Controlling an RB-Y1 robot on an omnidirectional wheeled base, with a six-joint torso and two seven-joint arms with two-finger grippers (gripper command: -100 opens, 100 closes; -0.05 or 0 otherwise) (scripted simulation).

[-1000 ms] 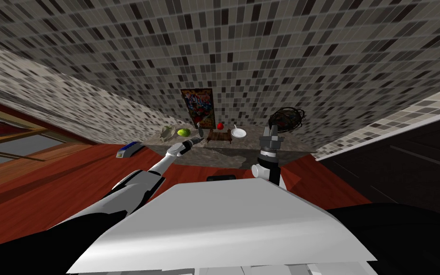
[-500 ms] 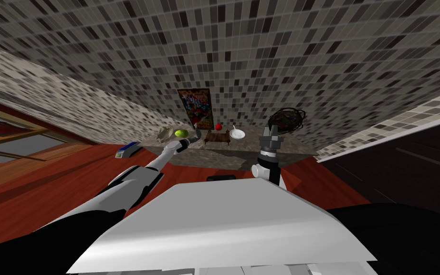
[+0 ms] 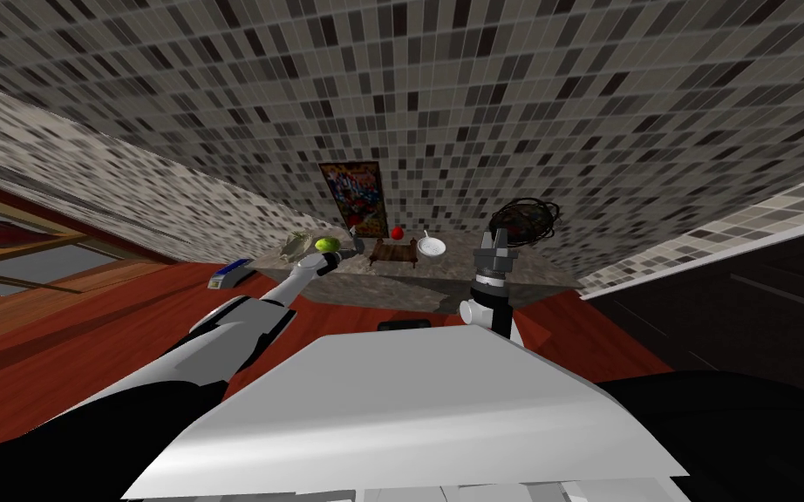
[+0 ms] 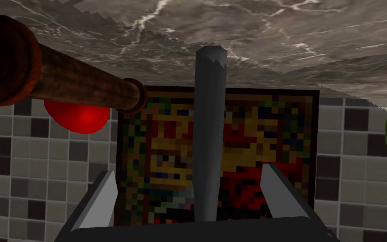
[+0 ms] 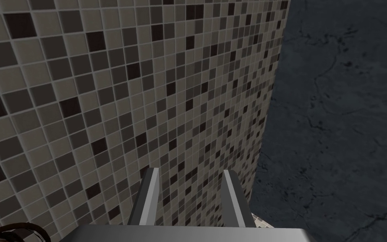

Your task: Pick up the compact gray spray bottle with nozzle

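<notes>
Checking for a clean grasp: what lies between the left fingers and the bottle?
Nothing: the left wrist view shows the bottle between the fingers of the open left gripper, a bare gap on each side.

Slim, plain grey cylindrical spray bottle [image 4: 207,138], smooth-sided, with a jagged edge at the far end and no label to be seen. Stands on end on the grey, white-veined marble-look counter [image 4: 272,38], just in front of a colourful pixelated picture [image 4: 247,138] against the tiled wall. Sits between the spread fingers of the left gripper [image 4: 188,170], untouched, a clear gap on each side.
</notes>
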